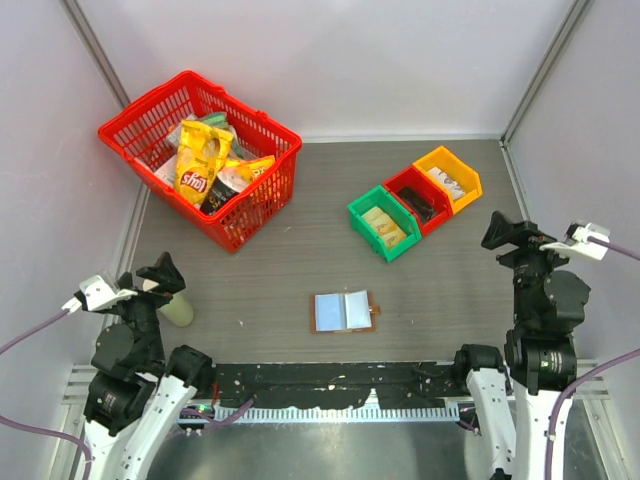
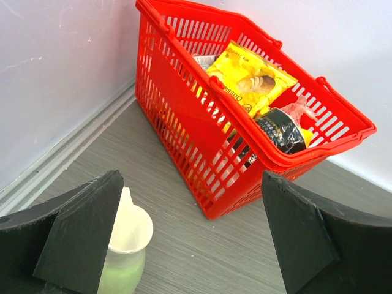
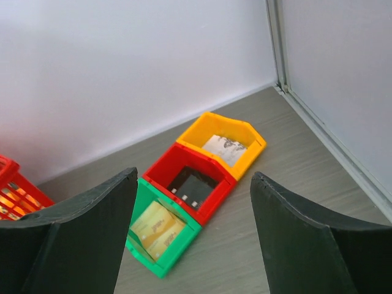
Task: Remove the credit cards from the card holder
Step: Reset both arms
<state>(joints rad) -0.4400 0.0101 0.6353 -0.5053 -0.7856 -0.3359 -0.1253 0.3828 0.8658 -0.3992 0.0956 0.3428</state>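
Observation:
The card holder (image 1: 345, 311) lies open on the grey table at the front centre, a brown wallet with two pale blue-grey inner faces up and a small brown tab at its right. No tan credit cards show on it or beside it. My left gripper (image 1: 160, 272) is open and empty at the front left, well left of the holder; in the left wrist view (image 2: 191, 184) its jaws stand wide apart. My right gripper (image 1: 510, 232) is open and empty at the right, far from the holder; it also shows in the right wrist view (image 3: 193, 177). Neither wrist view shows the holder.
A red basket (image 1: 262, 128) with yellow snack bags stands at the back left. A pale green cup (image 1: 178, 308) stands by my left gripper. Green (image 1: 381, 222), red (image 1: 418, 198) and orange (image 1: 448, 175) bins sit in a row at the back right. Walls enclose the table.

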